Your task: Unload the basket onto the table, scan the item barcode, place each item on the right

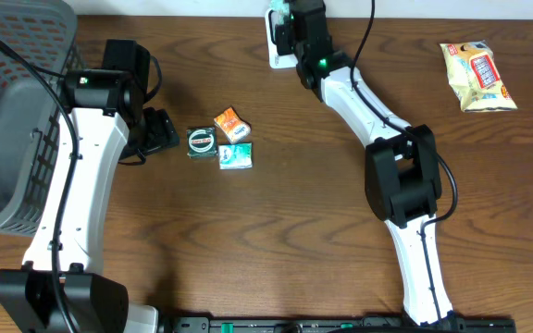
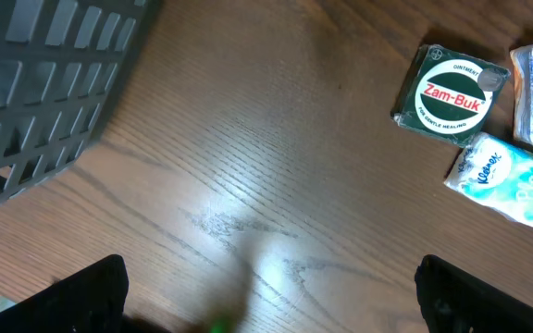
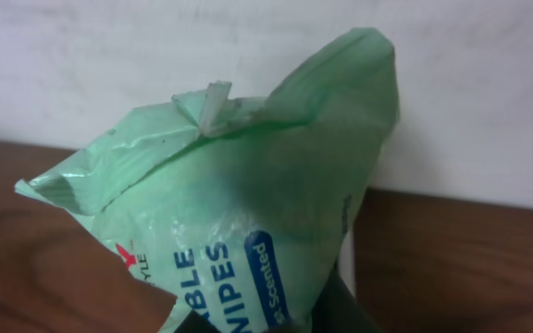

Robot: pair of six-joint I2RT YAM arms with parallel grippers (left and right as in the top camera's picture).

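My right gripper (image 1: 286, 25) is shut on a pale green pack of wipes (image 3: 239, 213), held up at the far edge of the table beside a white stand (image 1: 275, 48). In the right wrist view the pack's crumpled top fills the frame, with blue lettering low down, and no barcode shows. My left gripper (image 2: 271, 301) hangs open over bare wood with nothing between its fingers. A green Zam-Buk tin (image 2: 450, 94) lies just up and to the right of it.
A tissue pack (image 1: 236, 155) and an orange packet (image 1: 230, 124) lie next to the tin (image 1: 202, 141). A grey basket (image 1: 7, 111) fills the left side. A yellow snack bag (image 1: 477, 76) rests at the far right.
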